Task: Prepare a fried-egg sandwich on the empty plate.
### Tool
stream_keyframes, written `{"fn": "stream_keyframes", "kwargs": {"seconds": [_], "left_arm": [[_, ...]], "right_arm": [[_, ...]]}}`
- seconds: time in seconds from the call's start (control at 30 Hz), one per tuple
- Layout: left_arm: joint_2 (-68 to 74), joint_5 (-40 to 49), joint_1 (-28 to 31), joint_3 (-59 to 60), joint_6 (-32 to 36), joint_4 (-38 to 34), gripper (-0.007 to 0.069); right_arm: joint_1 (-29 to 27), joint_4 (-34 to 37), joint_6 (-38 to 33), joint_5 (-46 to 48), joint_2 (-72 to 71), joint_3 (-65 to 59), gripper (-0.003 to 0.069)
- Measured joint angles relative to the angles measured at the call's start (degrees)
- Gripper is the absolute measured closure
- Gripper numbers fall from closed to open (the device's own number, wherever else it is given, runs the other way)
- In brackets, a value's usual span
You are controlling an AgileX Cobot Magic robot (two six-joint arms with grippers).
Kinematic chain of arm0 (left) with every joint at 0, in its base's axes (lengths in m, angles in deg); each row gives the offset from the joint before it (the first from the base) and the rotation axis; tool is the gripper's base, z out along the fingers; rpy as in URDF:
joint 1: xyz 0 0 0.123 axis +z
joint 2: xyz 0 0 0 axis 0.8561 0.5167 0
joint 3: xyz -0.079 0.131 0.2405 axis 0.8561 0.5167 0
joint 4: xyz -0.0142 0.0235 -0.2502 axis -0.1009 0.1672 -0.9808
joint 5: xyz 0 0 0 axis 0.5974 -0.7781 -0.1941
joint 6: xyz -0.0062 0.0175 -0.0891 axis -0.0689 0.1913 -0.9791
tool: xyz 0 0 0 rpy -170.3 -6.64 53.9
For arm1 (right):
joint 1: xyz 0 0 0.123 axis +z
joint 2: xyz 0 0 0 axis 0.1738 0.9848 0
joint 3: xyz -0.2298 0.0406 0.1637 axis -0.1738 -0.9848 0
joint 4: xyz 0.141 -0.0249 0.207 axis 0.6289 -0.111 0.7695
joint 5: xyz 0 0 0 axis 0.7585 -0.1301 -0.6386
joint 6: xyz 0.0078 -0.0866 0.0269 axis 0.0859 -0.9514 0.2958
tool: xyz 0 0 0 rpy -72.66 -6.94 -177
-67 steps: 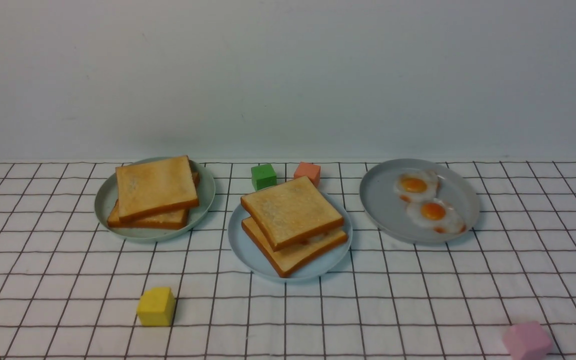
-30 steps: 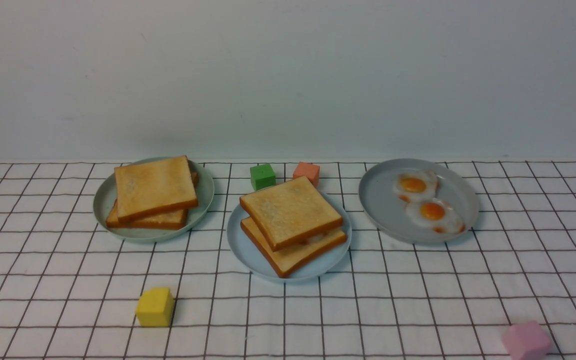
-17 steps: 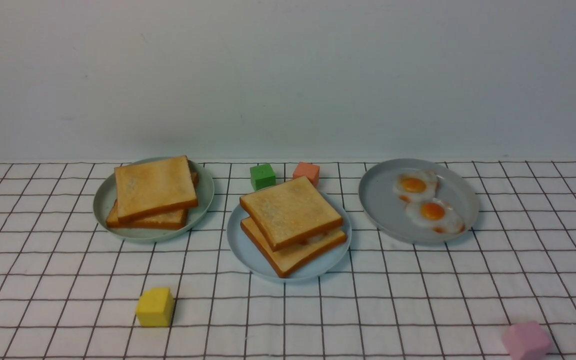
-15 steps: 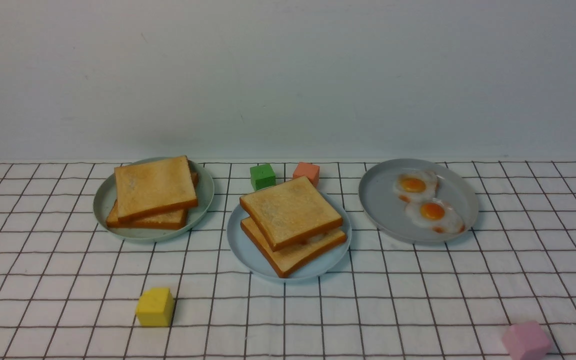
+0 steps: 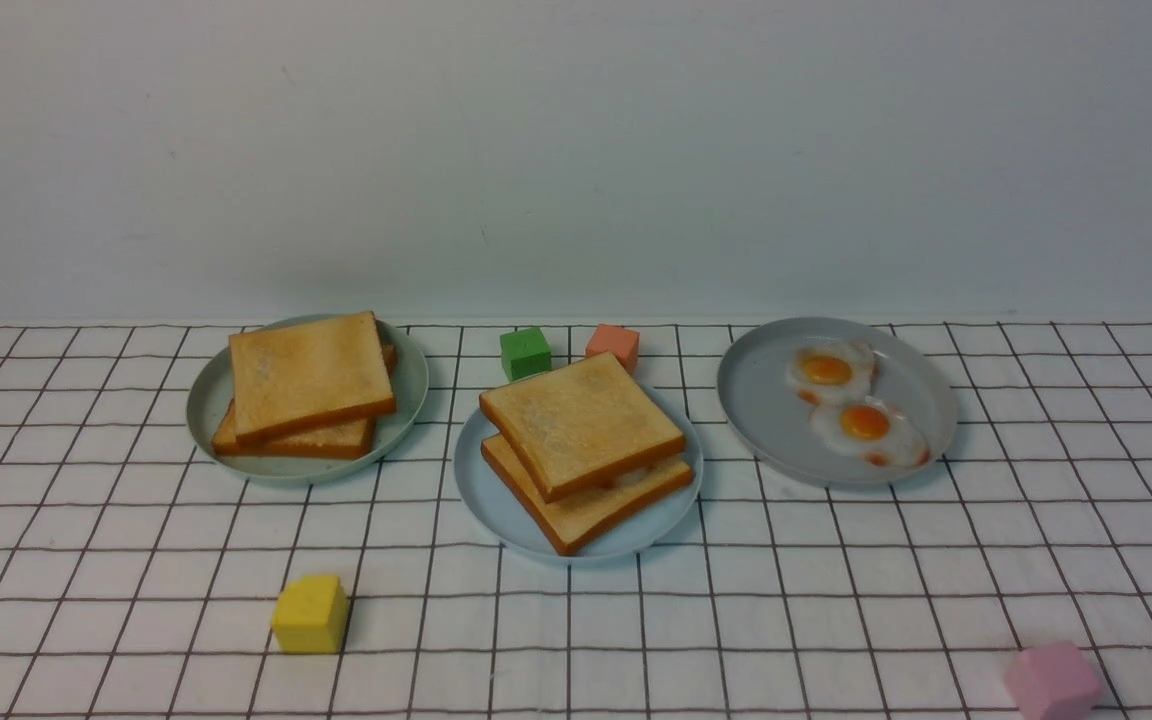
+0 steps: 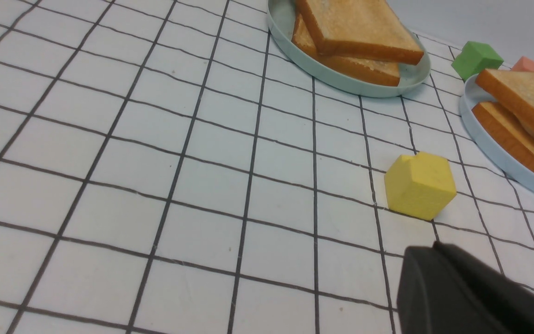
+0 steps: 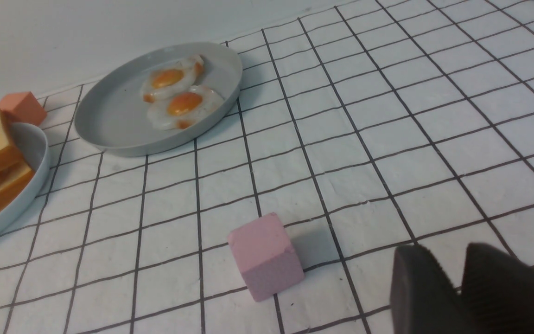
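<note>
Egg sandwich (image 5: pixel 584 452) on blue plate (image 5: pixel 484 492), far from both fingers, left fingers (image 6: pixel 438 283) closed, right fingers (image 7: pixel 422 287) slightly parted.

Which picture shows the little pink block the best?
The right wrist view: the pink block sits whole near the middle, with its top and sides plain to see on the checked cloth. The front view catches it only at the bottom corner, cut by the edge. The left wrist view does not show it.

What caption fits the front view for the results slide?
Fried-egg sandwich assembled on the sky-blue plate, flanked by spare toast and two fried eggs.
</note>
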Motion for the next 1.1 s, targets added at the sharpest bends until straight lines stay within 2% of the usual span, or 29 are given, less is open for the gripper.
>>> {"fn": "stream_keyframes", "kwargs": {"seconds": [1.1], "left_arm": [[0.0, 0.0, 0.0, 0.0, 0.0, 0.0, 0.0596]], "right_arm": [[0.0, 0.0, 0.0, 0.0, 0.0, 0.0, 0.044]]}}
